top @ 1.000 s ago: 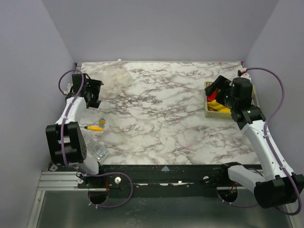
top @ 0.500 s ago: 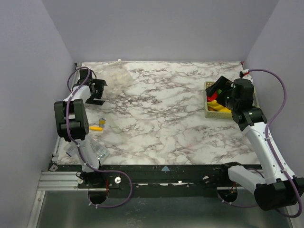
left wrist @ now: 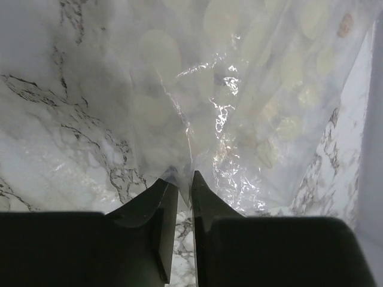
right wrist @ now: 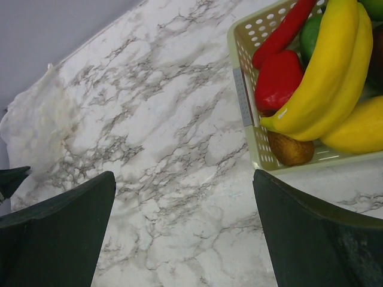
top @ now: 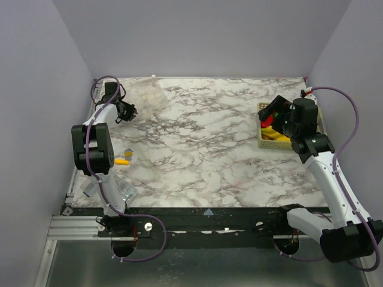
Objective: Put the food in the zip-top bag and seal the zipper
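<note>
The zip-top bag (top: 146, 92) lies clear and crumpled in the far left corner of the marble table. In the left wrist view its film (left wrist: 251, 89) fills the frame, and my left gripper (left wrist: 184, 179) is shut on its near edge, a fold of plastic pinched between the tips. I cannot make out the zipper. The food sits in a pale green basket (right wrist: 242, 95) at the right: a yellow banana (right wrist: 323, 72), a red pepper (right wrist: 278, 78), and green and brown pieces. My right gripper (right wrist: 184, 179) hangs open beside the basket, holding nothing.
A small yellow toy (top: 121, 161) and a smaller yellow-and-blue piece (top: 128, 152) lie near the left edge. A crinkly clear packet (top: 122, 190) sits by the left arm's base. Purple walls close in the table on three sides.
My left arm has come down and moved slightly right, and its gripper has gone from open to shut on the bag's edge. The right arm has barely moved.
</note>
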Robot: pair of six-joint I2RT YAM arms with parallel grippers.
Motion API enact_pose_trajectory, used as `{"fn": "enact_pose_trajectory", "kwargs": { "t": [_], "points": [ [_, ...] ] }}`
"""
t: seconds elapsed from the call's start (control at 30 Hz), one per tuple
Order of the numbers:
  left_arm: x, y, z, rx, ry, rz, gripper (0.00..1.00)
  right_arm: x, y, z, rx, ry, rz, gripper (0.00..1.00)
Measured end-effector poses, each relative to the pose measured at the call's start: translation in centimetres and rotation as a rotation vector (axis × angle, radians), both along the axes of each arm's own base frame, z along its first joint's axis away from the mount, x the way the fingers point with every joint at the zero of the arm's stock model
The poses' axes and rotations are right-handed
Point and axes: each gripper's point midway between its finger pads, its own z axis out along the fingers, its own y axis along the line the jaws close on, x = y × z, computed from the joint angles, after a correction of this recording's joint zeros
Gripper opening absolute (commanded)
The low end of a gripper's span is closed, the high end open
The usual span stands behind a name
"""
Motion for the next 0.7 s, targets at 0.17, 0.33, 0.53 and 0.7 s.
{"fn": "enact_pose_trajectory", "kwargs": {
  "t": [0.17,0.33,0.53,0.7],
  "points": [
    [-0.1,-1.7,0.7,0.123,-0.018,-0.194,0.03,0.3,0.0,0.1,-0.007,-0.009,0.004,1.00],
    [-3.2,-6.8,1.6,0.244,-0.033,-0.458,0.00,1.3,0.2,-1.3,-0.029,0.023,0.023,1.00],
    [-9.5,-15.2,5.9,0.474,-0.165,-0.857,0.00,2.4,1.1,-4.3,-0.050,0.104,0.081,1.00],
    [-14.7,-17.7,7.3,0.583,-0.253,-1.088,0.00,2.2,2.6,-4.7,-0.037,0.110,0.184,1.00]
  ]
}}
